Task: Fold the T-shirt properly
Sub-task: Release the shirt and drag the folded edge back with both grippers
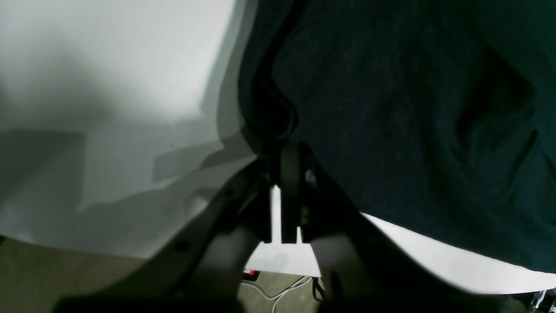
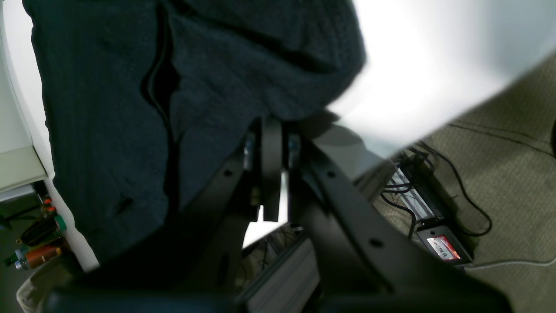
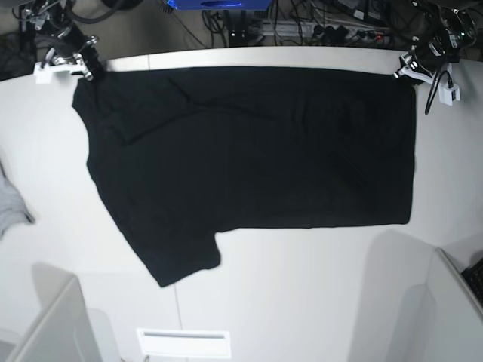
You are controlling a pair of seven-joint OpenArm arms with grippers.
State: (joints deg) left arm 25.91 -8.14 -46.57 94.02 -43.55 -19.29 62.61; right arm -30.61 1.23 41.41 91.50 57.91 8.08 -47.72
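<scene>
The black T-shirt (image 3: 249, 151) lies folded in half lengthwise on the white table (image 3: 317, 286), one short sleeve pointing toward the near left. At its far right corner my left gripper (image 3: 408, 74) is shut on the cloth. The left wrist view shows that gripper (image 1: 284, 150) pinching the T-shirt (image 1: 412, 108) at its edge. My right gripper (image 3: 81, 69) is shut on the far left corner. In the right wrist view this gripper (image 2: 271, 126) clamps the dark T-shirt (image 2: 108, 108). No print shows on the upper side.
A small grey cloth (image 3: 10, 205) lies at the table's left edge. A white slotted box (image 3: 183, 343) sits at the near edge, with grey panels at the near left (image 3: 53, 324) and near right (image 3: 453, 302). Cables (image 3: 302, 23) crowd the floor behind the far edge.
</scene>
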